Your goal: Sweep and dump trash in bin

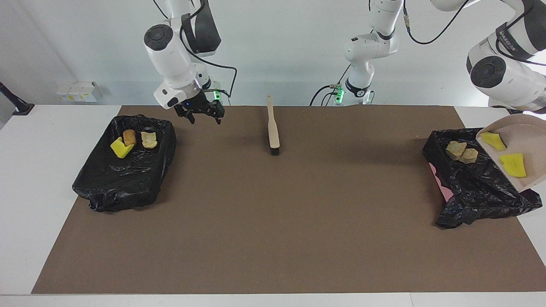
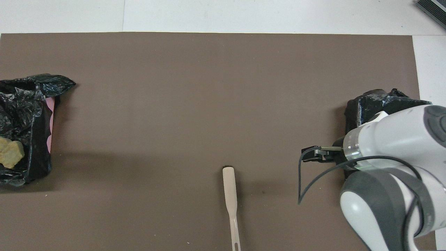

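Closest to the arms, the slim wooden brush lies flat on the brown mat. My right gripper hangs open and empty over the mat beside the right-end bin, waiting. My left gripper is clamped on the rigid beige dustpan, tilted over the left-end bin with its crinkly black liner. Two bread-like lumps already lie inside it. Two yellow foam wedges sit on the pan: featherlight and squashy, I'd guess, and likely needing a steeper tip.

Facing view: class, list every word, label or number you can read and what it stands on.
Nothing readable.
Black band on the left arm: white lettering, too small to read.
White boxes beside the table: labels too blurred to read.
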### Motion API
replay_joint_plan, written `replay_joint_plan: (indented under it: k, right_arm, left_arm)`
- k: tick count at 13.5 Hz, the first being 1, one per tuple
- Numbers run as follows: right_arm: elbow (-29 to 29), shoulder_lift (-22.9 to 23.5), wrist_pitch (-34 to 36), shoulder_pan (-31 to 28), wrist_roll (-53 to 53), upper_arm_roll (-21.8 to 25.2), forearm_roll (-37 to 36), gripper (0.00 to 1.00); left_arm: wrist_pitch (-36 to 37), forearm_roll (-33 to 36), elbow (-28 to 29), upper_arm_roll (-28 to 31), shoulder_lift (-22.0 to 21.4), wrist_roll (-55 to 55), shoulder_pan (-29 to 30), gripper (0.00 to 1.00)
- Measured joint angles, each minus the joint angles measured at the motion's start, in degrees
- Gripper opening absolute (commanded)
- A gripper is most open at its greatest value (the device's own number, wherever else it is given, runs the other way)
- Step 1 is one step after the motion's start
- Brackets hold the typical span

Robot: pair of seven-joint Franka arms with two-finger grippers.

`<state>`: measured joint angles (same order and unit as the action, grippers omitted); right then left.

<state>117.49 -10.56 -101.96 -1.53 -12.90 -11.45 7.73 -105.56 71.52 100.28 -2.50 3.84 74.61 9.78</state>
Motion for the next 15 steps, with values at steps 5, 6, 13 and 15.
replay_joint_plan:
  k: [5, 6, 13, 15]
  right_arm:
    - [-14.0, 0.6, 13.0, -3.8, 4.2, 0.1, -4.9, 1.00]
    - [-17.0, 0.6, 15.6, -4.5, 4.2, 0.1, -5.1, 1.00]
    - [-27.7, 2.8, 21.8, -6.1, 4.2, 0.1, -7.2, 1.00]
    - [-27.7, 3.0, 21.8, -6.3, 4.2, 0.1, -7.2, 1.00]
  left_arm:
    - [4.2, 2.7, -0.2, 0.0, -1.5, -2.0, -2.5, 0.00]
    - [4.3, 2.7, -0.2, 0.1, -1.9, -2.1, -2.5, 0.00]
    - [8.4, -9.8, -0.1, -0.3, -2.3, -2.3, -3.4, 0.00]
    - [11.6, -15.6, -0.1, -0.5, -2.3, -2.6, -5.6, 0.00]
